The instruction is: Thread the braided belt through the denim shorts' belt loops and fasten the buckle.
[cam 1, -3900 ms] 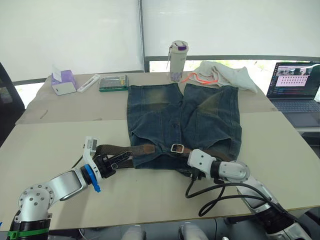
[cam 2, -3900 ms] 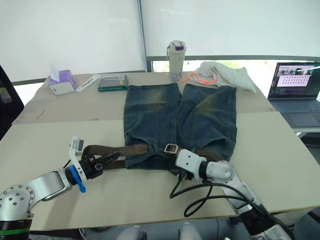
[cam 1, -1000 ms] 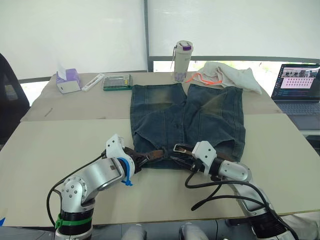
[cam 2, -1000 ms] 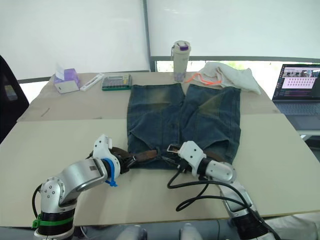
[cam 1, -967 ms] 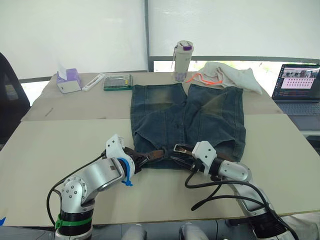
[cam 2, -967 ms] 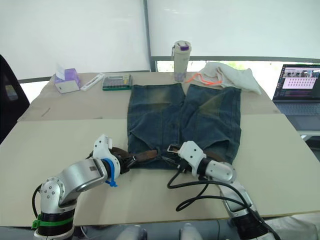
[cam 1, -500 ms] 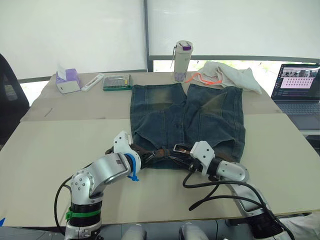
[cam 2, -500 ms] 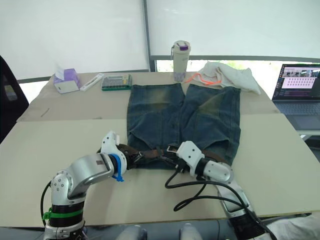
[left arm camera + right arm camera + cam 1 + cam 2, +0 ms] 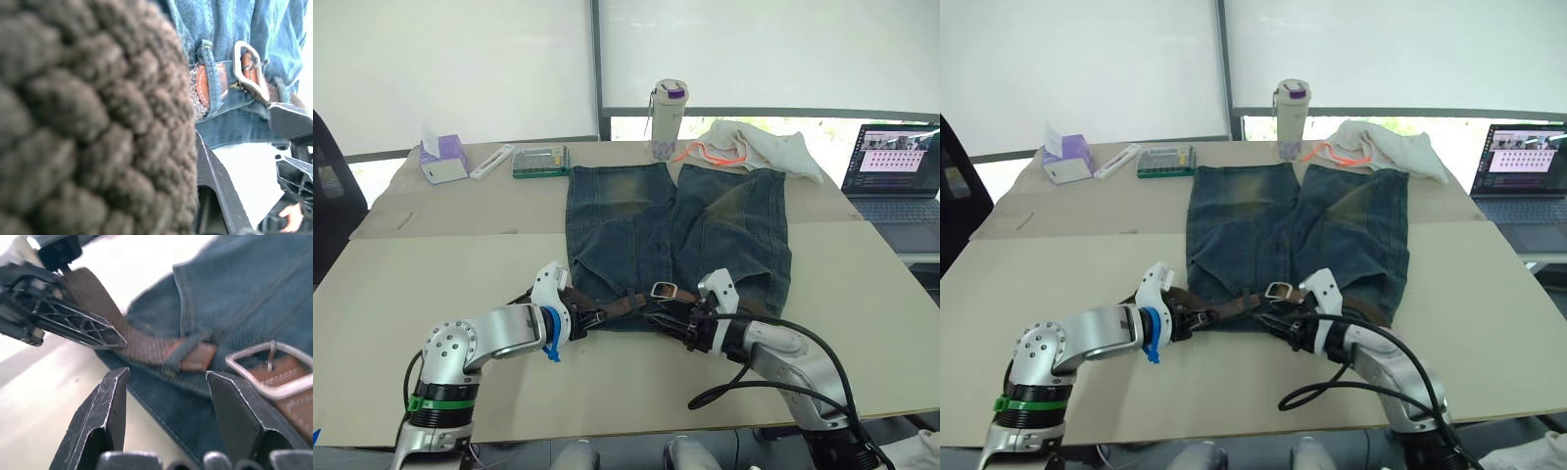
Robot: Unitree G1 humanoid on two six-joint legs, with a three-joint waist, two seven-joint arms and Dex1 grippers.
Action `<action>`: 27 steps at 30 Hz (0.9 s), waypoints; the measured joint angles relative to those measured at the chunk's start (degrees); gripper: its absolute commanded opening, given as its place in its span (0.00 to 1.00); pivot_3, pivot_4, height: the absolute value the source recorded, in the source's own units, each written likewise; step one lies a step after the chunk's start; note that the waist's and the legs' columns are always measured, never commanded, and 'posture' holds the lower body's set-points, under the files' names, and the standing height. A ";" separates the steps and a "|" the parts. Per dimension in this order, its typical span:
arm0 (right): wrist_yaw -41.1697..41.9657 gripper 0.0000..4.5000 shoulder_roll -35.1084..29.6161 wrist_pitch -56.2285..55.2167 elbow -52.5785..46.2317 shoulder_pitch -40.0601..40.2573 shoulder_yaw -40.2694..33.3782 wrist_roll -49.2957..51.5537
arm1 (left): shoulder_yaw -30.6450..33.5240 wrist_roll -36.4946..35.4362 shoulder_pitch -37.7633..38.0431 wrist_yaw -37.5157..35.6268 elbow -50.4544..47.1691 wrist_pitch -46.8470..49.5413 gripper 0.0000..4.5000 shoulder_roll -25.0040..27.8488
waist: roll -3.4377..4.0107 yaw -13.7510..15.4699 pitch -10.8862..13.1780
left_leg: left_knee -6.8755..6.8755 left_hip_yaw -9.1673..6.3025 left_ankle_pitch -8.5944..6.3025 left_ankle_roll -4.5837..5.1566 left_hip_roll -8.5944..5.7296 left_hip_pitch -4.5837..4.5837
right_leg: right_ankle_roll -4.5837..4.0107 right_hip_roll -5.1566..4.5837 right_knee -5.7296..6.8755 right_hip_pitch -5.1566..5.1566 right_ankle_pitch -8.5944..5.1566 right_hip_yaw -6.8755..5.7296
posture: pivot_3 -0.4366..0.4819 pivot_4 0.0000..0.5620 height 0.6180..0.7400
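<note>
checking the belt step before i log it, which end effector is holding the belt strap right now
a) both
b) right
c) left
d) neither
c) The left end effector is closed on the braided belt at the near left edge of the denim shorts, while the right end effector hangs open over the waistband beside the buckle, gripping nothing.

Left gripper (image 9: 590, 315) closed, arm bent inward, right gripper (image 9: 168, 391) fingers spread, arm bent inward, grippers near
</note>
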 measured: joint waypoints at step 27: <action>-14.07 0.31 9.18 17.36 3.31 -5.50 -9.62 6.66 | -0.69 24.54 1.53 -21.80 -0.06 -2.93 0.00 -9.27 | 0.01 0.03 0.00 | 0.02 -0.03 -0.01 0.04 0.01 -0.04 | 0.05 -0.02 0.00 0.01 -0.01 -0.03 | 0.48 0.27 1.00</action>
